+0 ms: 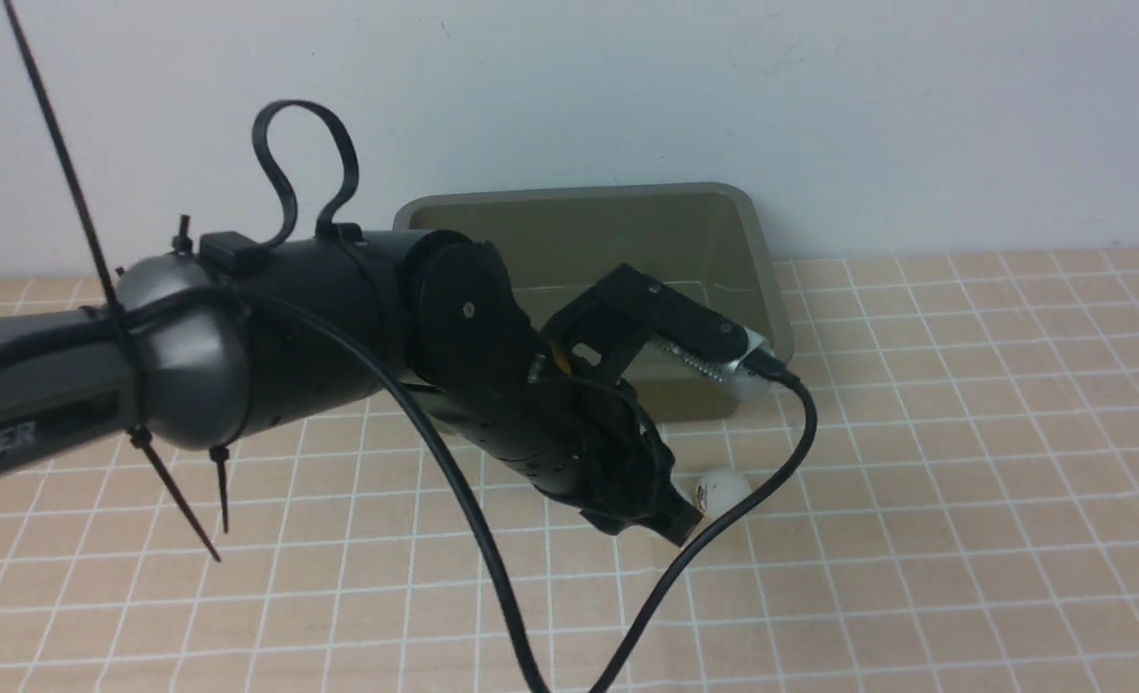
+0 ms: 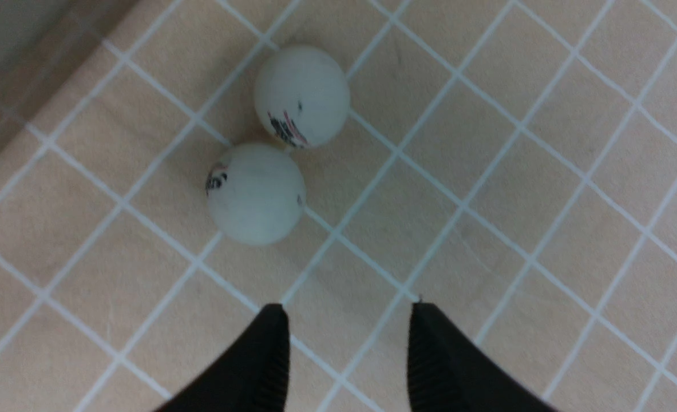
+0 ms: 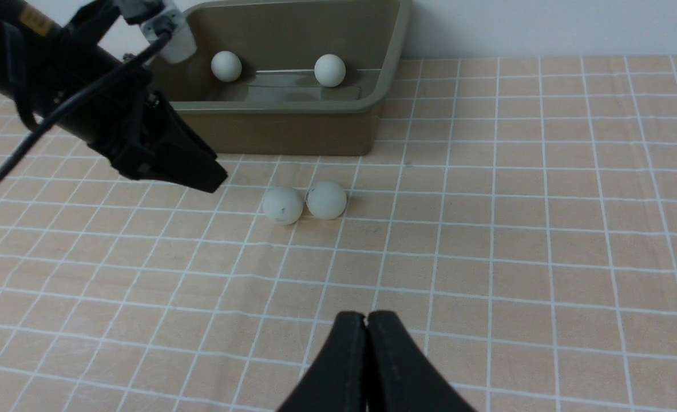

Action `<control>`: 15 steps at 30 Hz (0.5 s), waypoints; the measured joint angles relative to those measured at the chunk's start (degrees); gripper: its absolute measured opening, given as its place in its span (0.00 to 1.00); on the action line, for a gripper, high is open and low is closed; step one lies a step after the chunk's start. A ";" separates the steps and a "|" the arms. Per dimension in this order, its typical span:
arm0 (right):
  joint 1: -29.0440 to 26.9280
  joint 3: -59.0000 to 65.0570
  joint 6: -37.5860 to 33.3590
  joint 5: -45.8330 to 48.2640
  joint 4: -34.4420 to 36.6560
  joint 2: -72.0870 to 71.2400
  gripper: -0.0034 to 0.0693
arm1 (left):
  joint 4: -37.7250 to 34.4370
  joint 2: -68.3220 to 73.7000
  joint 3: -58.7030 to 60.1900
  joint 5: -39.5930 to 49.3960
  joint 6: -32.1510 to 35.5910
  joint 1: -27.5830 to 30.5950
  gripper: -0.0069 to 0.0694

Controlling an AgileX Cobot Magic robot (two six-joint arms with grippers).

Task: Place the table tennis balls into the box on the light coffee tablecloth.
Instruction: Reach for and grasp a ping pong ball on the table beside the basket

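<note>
Two white table tennis balls (image 2: 302, 96) (image 2: 256, 193) lie touching on the light coffee tablecloth (image 1: 964, 481), just in front of the olive-green box (image 1: 569, 195). My left gripper (image 2: 347, 309) is open and empty, hovering a short way from the nearer ball. In the front view the arm hides one of this pair; only one ball (image 1: 723, 491) shows, beside the left gripper (image 1: 680, 525). Two more balls (image 3: 226, 66) (image 3: 330, 70) rest inside the box (image 3: 292, 106). My right gripper (image 3: 365, 320) is shut and empty, high over the cloth, well back from the pair (image 3: 283, 205) (image 3: 327, 199).
The box stands against the white back wall (image 1: 819, 96). My left arm's black cable (image 1: 473, 520) loops down over the cloth in front of the box. The gridded cloth stretches out to the right.
</note>
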 joint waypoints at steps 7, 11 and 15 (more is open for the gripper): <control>0.00 0.00 0.18 -0.01 1.16 0.00 0.02 | -0.88 6.44 -0.88 -4.60 3.71 0.00 0.60; 0.00 0.00 0.18 -0.01 1.32 0.00 0.02 | -0.93 11.21 -2.31 -7.54 5.76 0.00 0.61; 0.00 0.00 0.18 -0.01 1.32 0.00 0.02 | -1.11 14.24 -3.39 -10.26 8.79 0.00 0.61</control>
